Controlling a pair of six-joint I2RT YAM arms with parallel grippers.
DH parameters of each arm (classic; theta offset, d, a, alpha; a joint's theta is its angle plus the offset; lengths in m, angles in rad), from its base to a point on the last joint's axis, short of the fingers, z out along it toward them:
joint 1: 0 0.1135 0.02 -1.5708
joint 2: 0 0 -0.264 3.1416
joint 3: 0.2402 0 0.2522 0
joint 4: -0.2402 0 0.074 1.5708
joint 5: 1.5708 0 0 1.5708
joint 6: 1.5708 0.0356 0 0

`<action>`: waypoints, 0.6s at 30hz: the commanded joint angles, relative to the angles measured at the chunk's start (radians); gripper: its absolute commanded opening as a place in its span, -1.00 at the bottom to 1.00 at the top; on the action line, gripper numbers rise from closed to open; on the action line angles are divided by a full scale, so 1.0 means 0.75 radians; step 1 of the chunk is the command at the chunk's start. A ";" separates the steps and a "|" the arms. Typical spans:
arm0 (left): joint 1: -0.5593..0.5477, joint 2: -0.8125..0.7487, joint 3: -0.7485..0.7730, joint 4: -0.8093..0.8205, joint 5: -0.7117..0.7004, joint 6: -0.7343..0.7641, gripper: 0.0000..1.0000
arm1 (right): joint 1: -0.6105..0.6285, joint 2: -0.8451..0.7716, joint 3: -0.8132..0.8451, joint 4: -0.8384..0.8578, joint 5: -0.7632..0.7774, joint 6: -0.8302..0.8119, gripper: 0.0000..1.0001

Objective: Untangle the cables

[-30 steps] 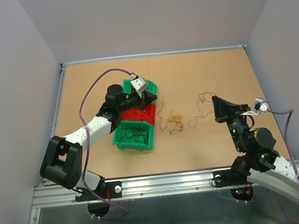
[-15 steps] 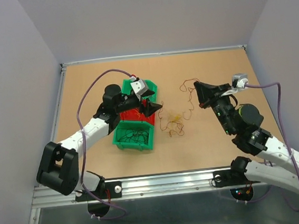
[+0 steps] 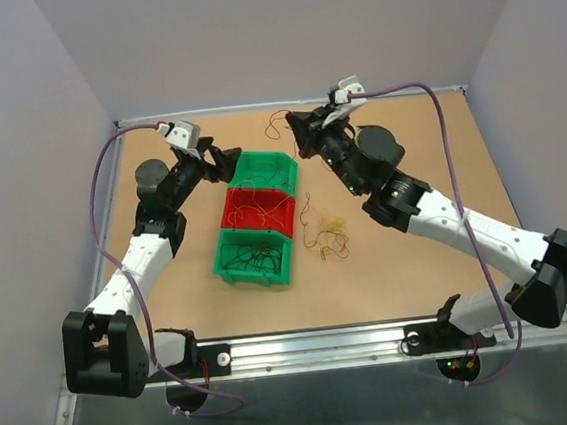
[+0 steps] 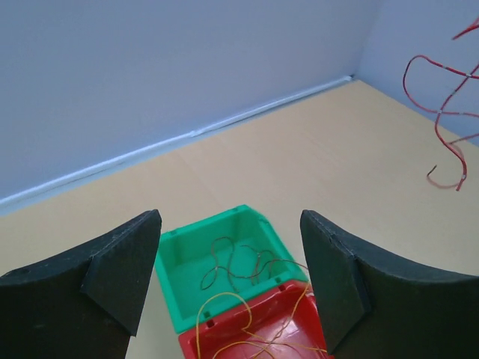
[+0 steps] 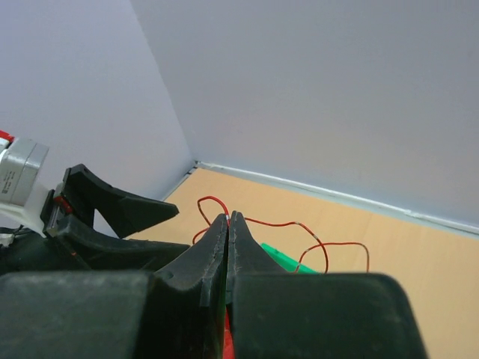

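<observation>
A red cable (image 3: 277,125) is pinched between the closed jaws of the right gripper (image 3: 301,136) and hangs in curls above the far part of the worktop (image 3: 419,260), at about 12 o'clock from the bins. In the right wrist view the same red cable (image 5: 299,232) is seen looping out from the tips of the meeting jaws. In the left wrist view it (image 4: 445,112) dangles in the air at the upper right.

A small tangle of loose cables (image 3: 323,231), orange-yellow and dark, lies on the worktop just at 3 o'clock from the row of bins. Three bins stand touching in a line. Dark strands are held in the far green bin (image 3: 265,170), orange-yellow strands in the red bin (image 3: 258,208), and dark strands in the near green bin (image 3: 254,256). From the left wrist, the far green bin (image 4: 224,258) and the red bin (image 4: 258,329) are seen between the fingers.

The left gripper (image 3: 214,159) is held at 9 o'clock from the far green bin, with its jaws wide apart and nothing between them. The right arm reaches across from the 4 o'clock corner of the worktop.
</observation>
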 commanded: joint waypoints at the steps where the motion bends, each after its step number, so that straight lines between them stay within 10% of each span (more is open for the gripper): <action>1: 0.075 -0.014 -0.033 0.123 -0.141 -0.112 0.71 | -0.021 0.132 0.220 0.063 -0.113 -0.025 -0.99; 18: 0.186 0.107 -0.060 0.246 -0.157 -0.124 0.67 | -0.317 0.731 0.486 0.121 -0.812 0.382 -0.99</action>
